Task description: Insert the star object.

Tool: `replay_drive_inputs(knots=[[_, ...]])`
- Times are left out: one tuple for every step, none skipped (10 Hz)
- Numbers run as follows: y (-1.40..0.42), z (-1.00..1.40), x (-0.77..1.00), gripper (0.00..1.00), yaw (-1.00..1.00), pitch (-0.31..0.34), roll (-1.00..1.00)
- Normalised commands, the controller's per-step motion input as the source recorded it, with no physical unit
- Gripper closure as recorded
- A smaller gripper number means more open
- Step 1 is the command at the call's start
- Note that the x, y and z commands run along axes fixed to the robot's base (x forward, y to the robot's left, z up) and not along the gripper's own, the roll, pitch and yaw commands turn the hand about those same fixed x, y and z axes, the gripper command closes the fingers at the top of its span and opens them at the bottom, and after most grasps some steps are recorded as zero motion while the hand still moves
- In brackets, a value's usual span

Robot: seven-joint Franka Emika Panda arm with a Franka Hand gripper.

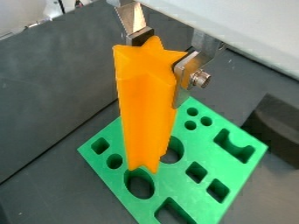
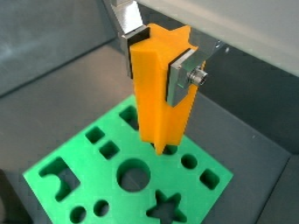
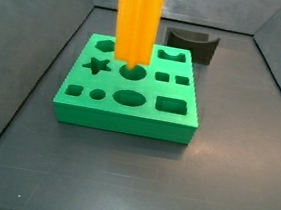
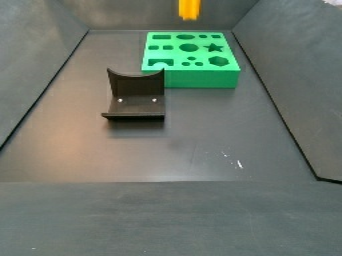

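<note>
Gripper [image 1: 162,59] comes down from above w/ its two silver finger plates clamped on the upper end of the star object [image 1: 146,105], one plate per side; same grip shows in both wrist views [image 2: 158,59]. The bar hangs upright, held vertical over the green block [image 3: 181,126]. The arm itself is out of frame in both side views; only the orange bar enters from the top edge [image 3: 135,20].

Counts: 1 star object, 1 green block, 1 dark grey curved block [image 4: 134,97], 1 gripper. The green block has approx. a dozen shaped cutouts; exact no. hard to tell since the bar covers some.

Star object: bright orange plastic, tall, ridged sides, star-shaped top face visible in both wrist views [image 2: 162,83]. Its lower end is well above the block's top face, near the round hole [image 3: 134,74], beside the star cutout [image 3: 98,67].

Placement: in a side view the green block [image 4: 191,58] sits toward the far edge of the dark counter [image 4: 160,150], near the far right corner, w/ the grey curved block close beside it, nearer mid-counter. Only the orange tip [image 4: 190,9] shows there.
</note>
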Motion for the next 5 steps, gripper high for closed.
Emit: replay_drive_inputs(knots=[[0.15,-0.54,-0.27,1.00,-0.04,0.031,0.12],[0.05,-0.42,-0.28,1.00,0.00,0.041,0.29],[0.01,-0.35,-0.25,1.00,0.00,0.050,0.35],[0.00,-0.37,-0.21,1.00,0.00,0.054,0.33],[0.00,-0.39,-0.18,1.00,0.00,0.051,0.32]])
